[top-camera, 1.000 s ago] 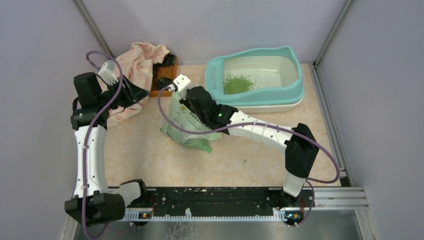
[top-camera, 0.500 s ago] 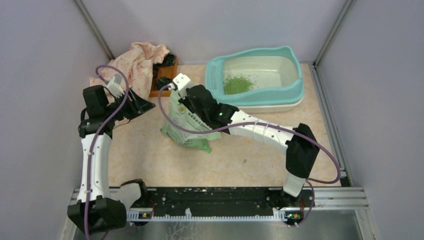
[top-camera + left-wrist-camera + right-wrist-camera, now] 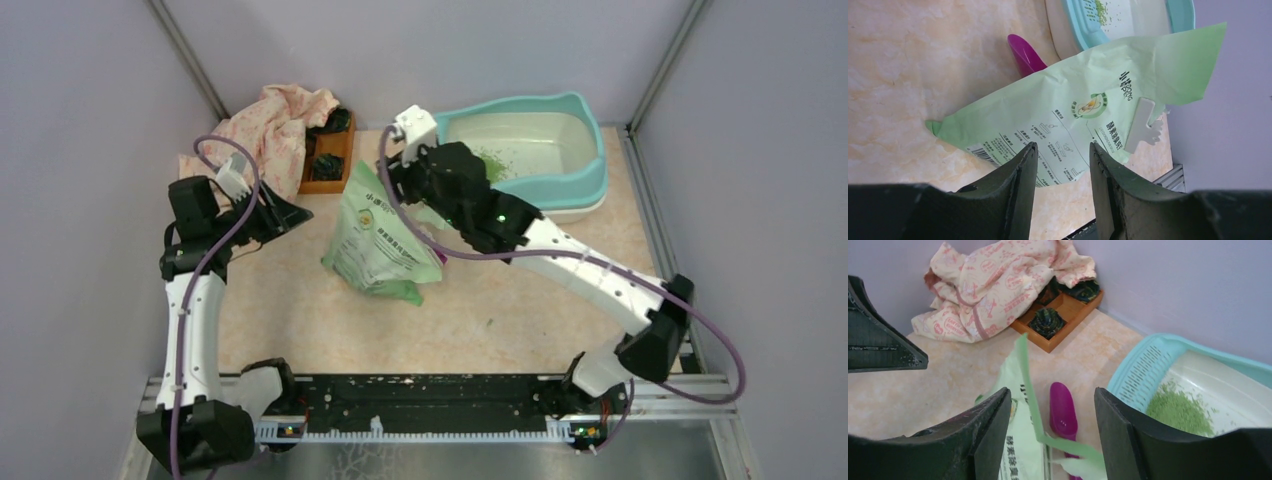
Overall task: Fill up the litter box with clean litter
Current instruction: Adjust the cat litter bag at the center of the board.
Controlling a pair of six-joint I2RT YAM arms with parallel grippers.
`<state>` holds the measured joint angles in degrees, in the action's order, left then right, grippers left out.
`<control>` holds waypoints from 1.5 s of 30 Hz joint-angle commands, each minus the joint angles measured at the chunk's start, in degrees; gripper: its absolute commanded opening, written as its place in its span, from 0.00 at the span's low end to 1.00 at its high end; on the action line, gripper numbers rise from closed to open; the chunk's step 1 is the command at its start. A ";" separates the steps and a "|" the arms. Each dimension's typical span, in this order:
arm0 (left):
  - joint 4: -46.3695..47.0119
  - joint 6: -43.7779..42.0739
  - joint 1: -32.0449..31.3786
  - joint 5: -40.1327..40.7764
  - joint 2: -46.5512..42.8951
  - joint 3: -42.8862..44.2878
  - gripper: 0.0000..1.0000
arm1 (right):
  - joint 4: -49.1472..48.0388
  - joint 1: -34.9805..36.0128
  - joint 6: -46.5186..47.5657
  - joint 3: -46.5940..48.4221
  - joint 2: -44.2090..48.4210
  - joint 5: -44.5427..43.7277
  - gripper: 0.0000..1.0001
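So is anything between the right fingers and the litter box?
Yes. The bag's top edge sticks up between the open right fingers, and the scoop lies on the table between bag and box. Nothing covers the box.

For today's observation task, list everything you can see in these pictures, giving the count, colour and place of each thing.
litter box: one, teal rim and cream basin, far right of the table
clean litter: one small pile, green, in the basin by the perforated ledge
bag: one, pale green, printed, mid-table
clip: one, white, on the bag
scoop: one, purple, on the table between bag and litter box
cloth: one, pink patterned, far left corner
wooden tray: one, brown, beside the cloth
dark objects: at least two, in the wooden tray
table: one, beige marbled
left gripper: one, black, open, facing the bag
right gripper: one, black, open, above the bag's top edge
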<state>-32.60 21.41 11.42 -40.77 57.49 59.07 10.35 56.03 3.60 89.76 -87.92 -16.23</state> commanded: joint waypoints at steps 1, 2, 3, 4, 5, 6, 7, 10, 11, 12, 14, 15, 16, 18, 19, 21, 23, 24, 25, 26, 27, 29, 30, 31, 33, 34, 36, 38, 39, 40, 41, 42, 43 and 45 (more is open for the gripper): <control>1.66 0.37 0.47 -1.83 -1.15 -1.03 0.49 | 0.73 -3.38 -7.84 -7.16 12.87 -2.74 0.64; 1.48 0.24 0.40 -2.25 -1.15 -1.07 0.49 | 1.48 -4.27 -8.69 -9.78 15.36 -3.85 0.66; 1.03 0.29 0.36 -2.56 -1.19 -1.11 0.49 | 2.36 -5.30 -10.02 -12.45 17.64 -5.32 0.67; 0.83 0.42 0.37 -2.86 -1.36 -1.25 0.48 | 3.97 -6.72 -11.66 -15.00 19.78 -5.71 0.68; 0.79 0.70 0.13 -3.10 -1.52 -1.57 0.48 | 4.95 -8.49 -13.60 -18.12 21.91 -4.83 0.68; 0.78 0.95 -0.41 -3.15 -1.82 -1.88 0.47 | 5.42 -10.53 -15.51 -21.31 23.73 -3.41 0.68; 0.78 1.23 -1.31 -2.44 -2.14 -2.08 0.47 | 5.40 -12.46 -17.40 -25.10 25.78 -1.99 0.68; 0.16 2.83 -8.81 4.18 -2.92 -2.17 0.46 | 3.33 -18.94 -22.72 -35.18 30.27 4.42 0.67; -0.48 3.55 -13.03 7.47 -2.98 -2.10 0.46 | 2.20 -21.16 -24.43 -37.70 30.99 6.84 0.67; -0.99 4.45 -16.55 10.39 -3.09 -2.22 0.46 | 0.78 -23.34 -25.85 -40.30 31.27 9.65 0.66; -1.32 7.31 -22.98 14.89 -3.61 -3.38 0.46 | -1.64 -27.48 -28.79 -44.08 30.90 14.38 0.65; -1.79 8.61 -25.70 17.37 -3.88 -4.11 0.45 | -2.74 -28.91 -29.98 -45.58 30.44 15.79 0.65; -3.08 9.82 -27.93 19.81 -4.11 -4.59 0.45 | -3.95 -30.00 -30.80 -46.78 29.66 18.15 0.64; -5.83 12.09 -30.14 23.96 -5.30 -5.97 0.42 | -6.22 -30.76 -31.77 -48.93 28.66 20.88 0.63; -7.21 13.80 -30.37 25.82 -6.12 -6.65 0.39 | -7.32 -30.80 -32.26 -50.02 28.38 22.24 0.63; -8.84 17.17 -30.56 26.70 -8.04 -8.89 0.37 | -10.57 -30.81 -34.00 -52.73 28.17 24.91 0.63; -8.82 21.72 -31.13 26.13 -9.38 -12.16 0.35 | -14.42 -30.81 -35.61 -55.75 28.04 26.39 0.62; -8.44 23.32 -31.76 26.35 -9.45 -13.81 0.37 | -15.69 -30.81 -36.40 -57.19 27.68 26.68 0.62; -8.86 24.95 -32.43 27.47 -9.24 -15.37 0.39 | -16.65 -30.83 -36.60 -57.80 27.06 26.79 0.62; -9.21 26.33 -33.14 28.26 -8.76 -16.71 0.39 | -17.59 -30.87 -37.00 -58.06 26.28 26.78 0.62; -9.23 27.70 -33.67 28.60 -8.06 -18.04 0.39 | -18.78 -30.85 -37.25 -58.19 25.33 27.01 0.62; -9.60 30.67 -34.15 29.33 -6.63 -20.62 0.37 | -22.34 -30.81 -38.21 -58.56 23.21 28.01 0.61; -9.45 31.77 -34.16 29.25 -5.99 -21.60 0.35 | -24.54 -30.86 -38.68 -59.01 22.09 28.75 0.61; -9.50 33.15 -34.18 30.08 -5.69 -22.38 0.33 | -27.24 -30.82 -39.62 -59.80 20.67 29.23 0.60; -8.97 35.60 -34.12 32.19 -5.82 -23.77 0.30 | -32.63 -30.84 -41.29 -61.64 18.46 30.24 0.59; -8.17 36.72 -34.10 33.16 -6.18 -24.64 0.30 | -36.02 -30.85 -42.58 -62.66 17.26 31.14 0.58; -5.38 38.81 -34.09 34.98 -6.90 -26.43 0.30 | -43.98 -30.81 -46.32 -64.91 14.58 34.52 0.55; -3.17 40.10 -33.79 36.35 -7.00 -27.35 0.31 | -52.33 -30.28 -51.50 -67.25 11.55 36.94 0.53; -2.69 40.41 -33.58 36.97 -6.55 -27.31 0.31 | -55.38 -29.56 -53.45 -68.13 10.21 36.93 0.52; -2.58 40.42 -33.36 37.46 -5.94 -27.15 0.31 | -58.25 -28.74 -54.83 -69.04 9.14 36.52 0.52; -2.29 40.20 -33.02 37.93 -5.18 -26.90 0.31 | -60.97 -27.79 -55.71 -69.53 8.10 35.77 0.52; -2.13 40.06 -32.81 38.50 -4.62 -26.63 0.31 | -62.41 -26.63 -56.48 -69.62 7.17 34.68 0.52; -2.03 40.04 -32.37 38.74 -3.98 -26.37 0.31 | -63.25 -25.54 -56.77 -69.25 6.17 33.73 0.52; -0.89 39.88 -31.15 38.40 -3.46 -26.47 0.32 | -64.59 -23.30 -57.63 -68.41 4.31 31.60 0.52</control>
<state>-36.84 59.46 -21.34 -4.69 52.95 32.03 -40.03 28.99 -49.30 19.84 -81.30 17.37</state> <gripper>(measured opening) 0.313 0.523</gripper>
